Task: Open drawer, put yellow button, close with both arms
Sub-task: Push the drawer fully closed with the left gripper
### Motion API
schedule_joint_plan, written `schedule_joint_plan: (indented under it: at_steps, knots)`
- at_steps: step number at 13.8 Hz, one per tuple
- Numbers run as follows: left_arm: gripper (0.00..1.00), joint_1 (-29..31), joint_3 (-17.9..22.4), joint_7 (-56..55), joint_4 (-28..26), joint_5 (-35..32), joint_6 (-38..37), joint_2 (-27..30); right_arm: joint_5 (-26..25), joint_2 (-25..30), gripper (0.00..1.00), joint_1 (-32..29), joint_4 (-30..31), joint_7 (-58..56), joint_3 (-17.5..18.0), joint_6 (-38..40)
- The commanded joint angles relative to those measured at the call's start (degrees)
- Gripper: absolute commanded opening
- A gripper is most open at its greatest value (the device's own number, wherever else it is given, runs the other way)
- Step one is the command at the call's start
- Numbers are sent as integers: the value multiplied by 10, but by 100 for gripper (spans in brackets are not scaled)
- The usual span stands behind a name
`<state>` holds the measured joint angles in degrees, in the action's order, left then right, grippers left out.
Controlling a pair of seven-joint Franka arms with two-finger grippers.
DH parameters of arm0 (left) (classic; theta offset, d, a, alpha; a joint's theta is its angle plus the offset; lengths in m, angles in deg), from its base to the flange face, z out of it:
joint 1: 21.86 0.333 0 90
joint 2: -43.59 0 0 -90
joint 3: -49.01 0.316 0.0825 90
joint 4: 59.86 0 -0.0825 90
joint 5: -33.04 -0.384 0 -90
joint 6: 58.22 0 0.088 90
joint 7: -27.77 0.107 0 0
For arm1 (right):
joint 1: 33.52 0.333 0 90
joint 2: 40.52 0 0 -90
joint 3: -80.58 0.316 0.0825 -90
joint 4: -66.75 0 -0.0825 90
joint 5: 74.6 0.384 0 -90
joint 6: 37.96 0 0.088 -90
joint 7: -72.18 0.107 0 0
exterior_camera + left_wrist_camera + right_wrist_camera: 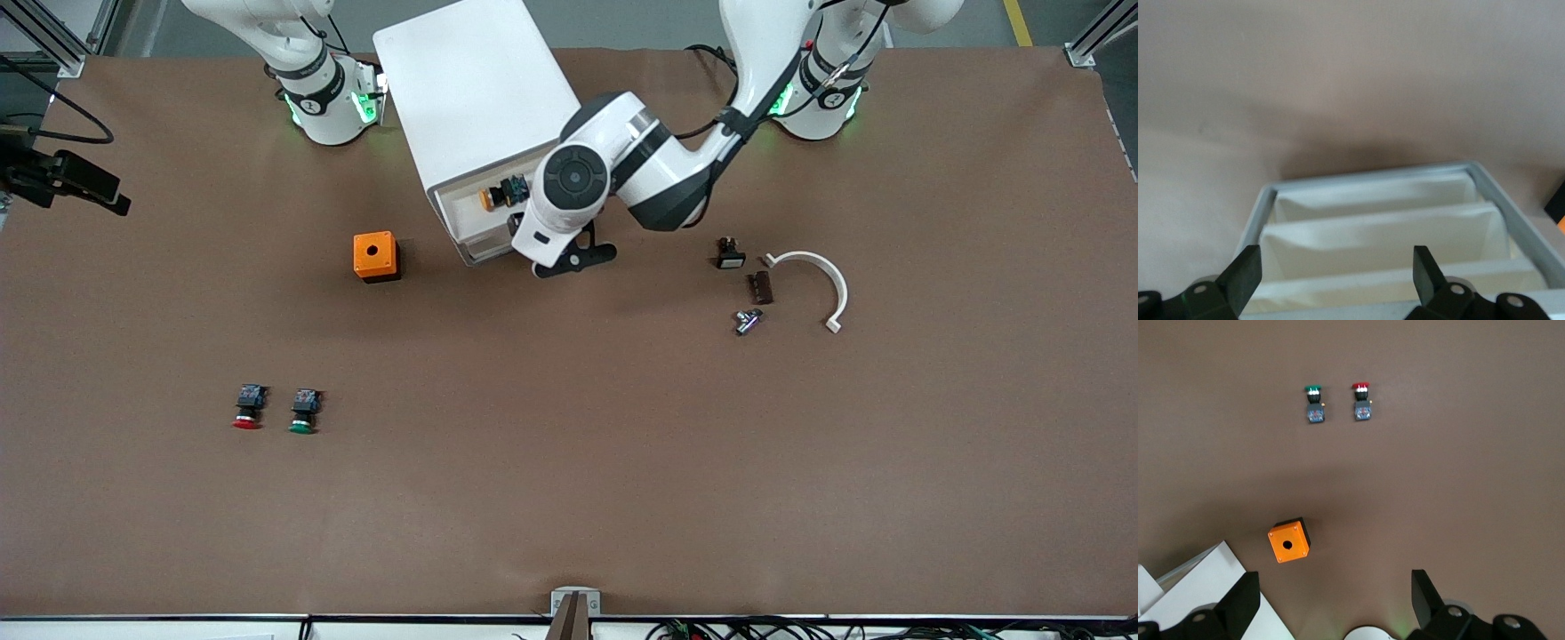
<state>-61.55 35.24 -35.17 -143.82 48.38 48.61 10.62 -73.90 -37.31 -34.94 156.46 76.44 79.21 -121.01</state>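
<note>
From the front we saw the drawer [476, 209] pulled out of the cabinet [476, 89], the yellow button [490, 198] already lying in it, the left gripper [569, 258] over its front. In the left wrist view, its spread fingers [1245, 277] held nothing. In the right wrist view, the right gripper [1335, 603], waiting high, was likewise released. Only closing remained, we judged.

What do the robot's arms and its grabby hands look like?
Both arms are shiny white with rounded joints and black bands. Green lights glow at their bases, and black cables run along the left arm. The left gripper and the right gripper are black, each with two flat, wedge-shaped fingers and small silver screws.
</note>
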Motion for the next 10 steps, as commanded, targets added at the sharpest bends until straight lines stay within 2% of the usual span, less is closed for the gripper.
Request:
schedule_joint_plan:
  at_steps: [1,4,10]
  knots:
    - [100,-20,-6,-35,-2,11,-7,4,-9,3,100,19,-2,1,5,-14]
    - [100,-32,-9,-37,-3,45,-6,-1,-8,-4,100,27,1,2,5,-21]
    - [100,-39,-8,-36,-6,41,-2,-15,-9,-8,100,12,1,-8,0,-35]
